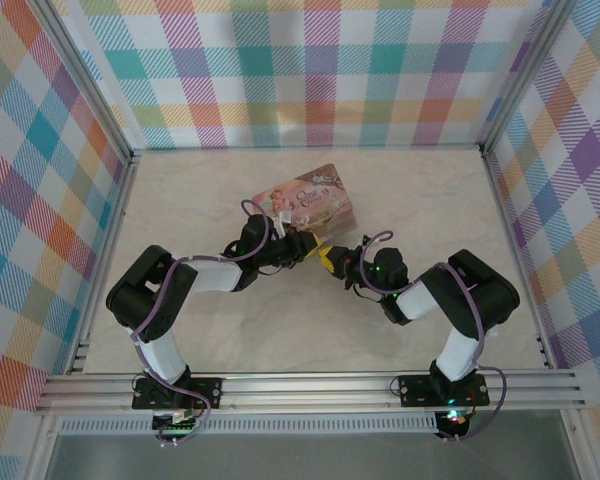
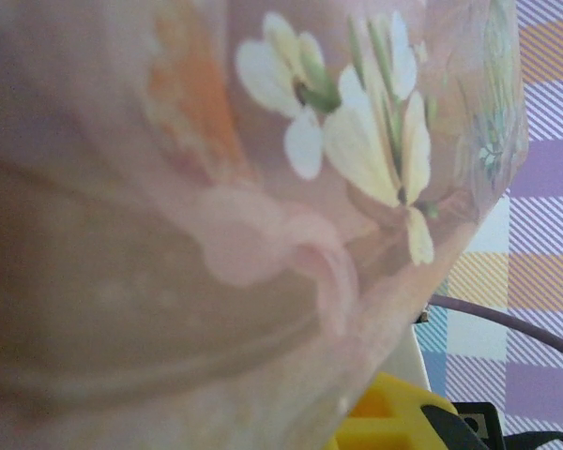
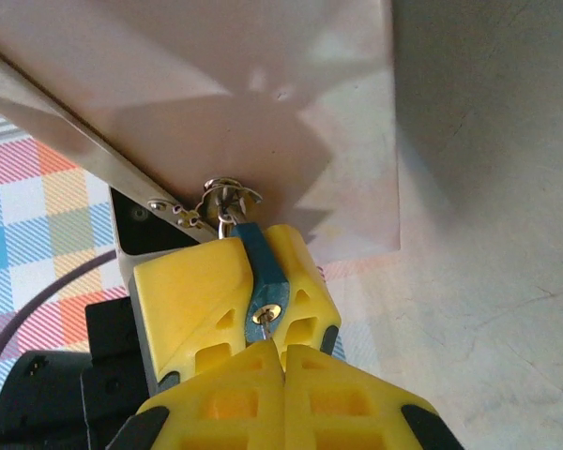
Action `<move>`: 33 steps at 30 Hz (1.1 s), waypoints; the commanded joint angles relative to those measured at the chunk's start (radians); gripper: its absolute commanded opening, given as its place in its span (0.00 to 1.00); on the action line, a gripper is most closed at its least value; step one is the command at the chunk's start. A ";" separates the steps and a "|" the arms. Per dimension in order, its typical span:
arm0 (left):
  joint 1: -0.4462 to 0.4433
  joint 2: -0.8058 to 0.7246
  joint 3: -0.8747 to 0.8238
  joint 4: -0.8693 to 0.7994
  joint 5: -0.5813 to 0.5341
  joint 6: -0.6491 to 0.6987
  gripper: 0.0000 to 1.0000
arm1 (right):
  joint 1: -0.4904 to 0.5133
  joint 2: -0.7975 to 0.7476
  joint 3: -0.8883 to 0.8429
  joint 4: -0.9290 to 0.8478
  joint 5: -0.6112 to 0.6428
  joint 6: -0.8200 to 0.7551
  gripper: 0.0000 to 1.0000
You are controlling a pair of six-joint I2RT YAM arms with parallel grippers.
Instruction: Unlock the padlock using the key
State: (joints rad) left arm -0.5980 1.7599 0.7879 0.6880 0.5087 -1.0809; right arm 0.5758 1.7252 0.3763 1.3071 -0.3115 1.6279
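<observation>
Clamping padlock: left gripper, jaws nearly closed on the blue body, hooked at the tin's edge.
Right gripper: closed tight on the key, tip at the keyhole.
Room: 2 grippers meet mid-table; bare table around, walls well apart.

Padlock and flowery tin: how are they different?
The padlock is tiny and plain blue; the tin is far bigger, pink with flowers. The padlock is pinched in the left gripper; the tin lies on the table. They are joined: the padlock hooks onto the tin's clasp.
</observation>
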 commanded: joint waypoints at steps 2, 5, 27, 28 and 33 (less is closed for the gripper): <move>-0.072 -0.034 0.016 0.094 0.154 -0.010 0.12 | 0.038 -0.044 0.015 0.099 -0.090 -0.054 0.07; -0.081 -0.032 0.014 0.097 0.153 -0.013 0.11 | 0.038 -0.037 0.023 0.100 -0.087 -0.044 0.16; -0.065 -0.002 0.026 0.033 0.116 0.045 0.12 | -0.028 -0.224 -0.153 -0.038 -0.053 -0.126 0.31; -0.061 -0.008 0.036 -0.025 0.106 0.086 0.12 | -0.032 -0.252 -0.146 -0.111 -0.061 -0.147 0.35; -0.054 -0.007 0.104 -0.260 0.048 0.238 0.16 | -0.036 -0.495 -0.070 -0.618 -0.047 -0.350 0.39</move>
State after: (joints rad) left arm -0.6624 1.7588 0.8429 0.5495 0.5877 -0.9375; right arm 0.5480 1.3361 0.2470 0.9863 -0.3538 1.4349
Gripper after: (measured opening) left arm 0.156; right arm 0.382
